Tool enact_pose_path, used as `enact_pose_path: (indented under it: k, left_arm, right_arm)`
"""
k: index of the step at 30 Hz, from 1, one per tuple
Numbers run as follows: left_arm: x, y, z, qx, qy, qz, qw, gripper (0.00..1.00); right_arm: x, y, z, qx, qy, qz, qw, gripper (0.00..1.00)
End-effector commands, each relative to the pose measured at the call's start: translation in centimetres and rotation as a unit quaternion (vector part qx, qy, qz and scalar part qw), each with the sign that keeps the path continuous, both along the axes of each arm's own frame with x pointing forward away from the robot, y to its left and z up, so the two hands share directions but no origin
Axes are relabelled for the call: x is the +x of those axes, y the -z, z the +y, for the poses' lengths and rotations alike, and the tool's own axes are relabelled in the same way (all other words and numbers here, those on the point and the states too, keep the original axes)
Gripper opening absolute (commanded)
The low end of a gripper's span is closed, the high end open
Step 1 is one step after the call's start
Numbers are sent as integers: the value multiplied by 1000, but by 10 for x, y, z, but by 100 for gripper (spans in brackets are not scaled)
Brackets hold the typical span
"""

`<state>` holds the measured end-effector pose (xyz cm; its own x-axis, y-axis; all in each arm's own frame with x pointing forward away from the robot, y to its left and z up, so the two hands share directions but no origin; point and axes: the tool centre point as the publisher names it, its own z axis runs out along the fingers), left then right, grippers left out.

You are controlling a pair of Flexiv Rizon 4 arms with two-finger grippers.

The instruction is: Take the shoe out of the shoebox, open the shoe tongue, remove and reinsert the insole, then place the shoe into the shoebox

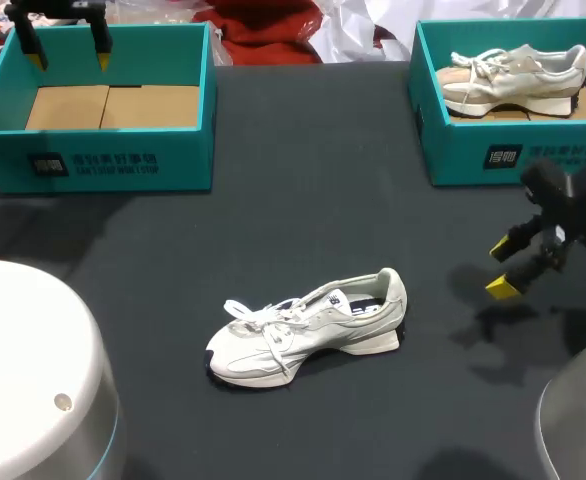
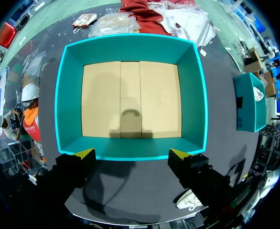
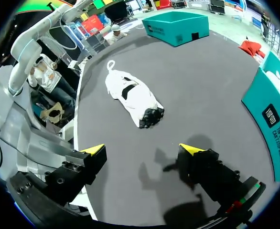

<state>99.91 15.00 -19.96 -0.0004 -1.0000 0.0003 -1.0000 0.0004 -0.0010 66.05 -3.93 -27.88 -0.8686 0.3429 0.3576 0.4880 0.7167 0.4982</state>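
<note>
Shoe (image 1: 308, 328) lay on its sole on the table (image 1: 323, 180), near the front edge and about midway between the side edges, toe toward the left edge, heel toward the right, a lace loop trailing off the toe end. You had it out of the box, so by my reading the first step was done and opening the tongue was the step in hand, not yet begun: nothing touched the shoe. Your left gripper (image 1: 70, 57) hung over the empty shoebox (image 1: 103, 160) at the table's far left corner, claw wide and holding nothing; its wrist view showed bare cardboard floor ahead of the fingers. Your right gripper (image 1: 503, 268) hovered near the right edge, well apart from the heel, claw wide too and empty. A second shoebox (image 1: 473, 150) at the far right corner held another shoe (image 1: 513, 78), best left alone. The next move, as I judge it, called for one arm to pin the shoe, probably your right at the heel since it was nearer, while your left crossed from the box to pinch the tongue and draw it up. Loose laces could snag a finger, and an unpinned shoe would likely slide
</note>
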Motion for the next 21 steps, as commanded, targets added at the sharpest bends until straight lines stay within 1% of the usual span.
enact_pose_path:
  k: [1, 3, 4, 5, 7, 8, 10, 13, 14, 21]
  left_arm:
    - [0, 0, 0, 0, 0, 0, 1000, 100]
    - [0, 0, 0, 0, 0, 0, 1000, 100]
    - [0, 0, 0, 0, 0, 0, 1000, 100]
    - [0, 0, 0, 0, 0, 0, 1000, 100]
    - [0, 0, 0, 0, 0, 0, 1000, 100]
    - [0, 0, 0, 0, 0, 0, 1000, 100]
    - [0, 0, 0, 0, 0, 0, 1000, 100]
    - [0, 0, 0, 0, 0, 0, 1000, 100]
    - [0, 0, 0, 0, 0, 0, 1000, 100]
    - [0, 0, 0, 0, 0, 0, 1000, 100]
  right_arm:
    - [-5, 2, -2, 32, 17, -18, 999, 100]
    - [-5, 2, -2, 32, 17, -18, 999, 100]
    - [-5, 5, -5, 35, 16, -26, 999, 100]
    - [-5, 10, -11, 27, 15, -60, 998, 100]
    - [-4, 21, -19, 53, 10, -90, 994, 100]
    - [-4, 26, -21, 52, 3, -105, 993, 100]
    - [-2, 34, -26, 69, -2, -118, 991, 100]
    - [1, 47, -32, 82, -24, -154, 984, 100]
    - [1, 50, -34, 100, -38, -162, 981, 100]
    - [1, 50, -34, 100, -38, -162, 981, 100]
